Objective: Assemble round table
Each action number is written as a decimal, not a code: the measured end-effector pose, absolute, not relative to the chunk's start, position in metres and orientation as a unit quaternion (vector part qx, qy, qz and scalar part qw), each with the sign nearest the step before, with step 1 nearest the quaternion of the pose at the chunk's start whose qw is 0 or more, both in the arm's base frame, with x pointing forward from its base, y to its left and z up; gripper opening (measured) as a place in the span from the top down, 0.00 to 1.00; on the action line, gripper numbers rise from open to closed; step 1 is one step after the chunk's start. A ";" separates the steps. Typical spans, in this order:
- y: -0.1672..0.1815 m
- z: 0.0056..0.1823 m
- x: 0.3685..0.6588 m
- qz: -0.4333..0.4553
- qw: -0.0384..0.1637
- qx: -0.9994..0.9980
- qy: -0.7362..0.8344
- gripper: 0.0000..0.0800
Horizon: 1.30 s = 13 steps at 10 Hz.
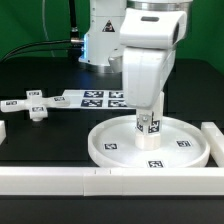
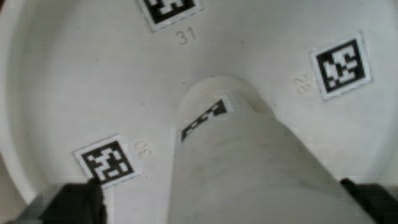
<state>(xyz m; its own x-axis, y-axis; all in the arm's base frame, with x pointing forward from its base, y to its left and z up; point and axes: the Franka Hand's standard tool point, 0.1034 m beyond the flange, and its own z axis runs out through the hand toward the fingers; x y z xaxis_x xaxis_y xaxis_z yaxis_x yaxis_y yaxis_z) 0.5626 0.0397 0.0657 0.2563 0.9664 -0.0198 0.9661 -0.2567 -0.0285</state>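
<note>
The large rimmed white disc [image 1: 150,145] lies flat on the black table, its tags facing up. The short white cylinder leg [image 1: 149,124] stands upright at the disc's centre. My gripper [image 1: 149,108] comes straight down over the leg and is open around its upper part. In the wrist view the leg [image 2: 240,150] stands between my two dark fingers [image 2: 63,205], with the disc's tagged surface [image 2: 107,90] behind it. The small flat foot piece [image 1: 36,104] lies on the table at the exterior view's left.
The marker board [image 1: 95,97] lies behind the disc. Long white border bars run along the front [image 1: 60,180] and the exterior view's right [image 1: 212,135]. A short white block [image 1: 3,129] sits at the left edge.
</note>
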 end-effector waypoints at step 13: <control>0.042 0.065 0.560 0.028 0.003 -0.837 -0.547 0.49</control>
<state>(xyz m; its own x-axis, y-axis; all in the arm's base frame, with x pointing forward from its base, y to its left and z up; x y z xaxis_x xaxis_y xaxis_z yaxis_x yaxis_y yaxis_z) 0.5599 0.0418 0.0653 0.4007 0.9152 -0.0433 0.9149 -0.4022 -0.0344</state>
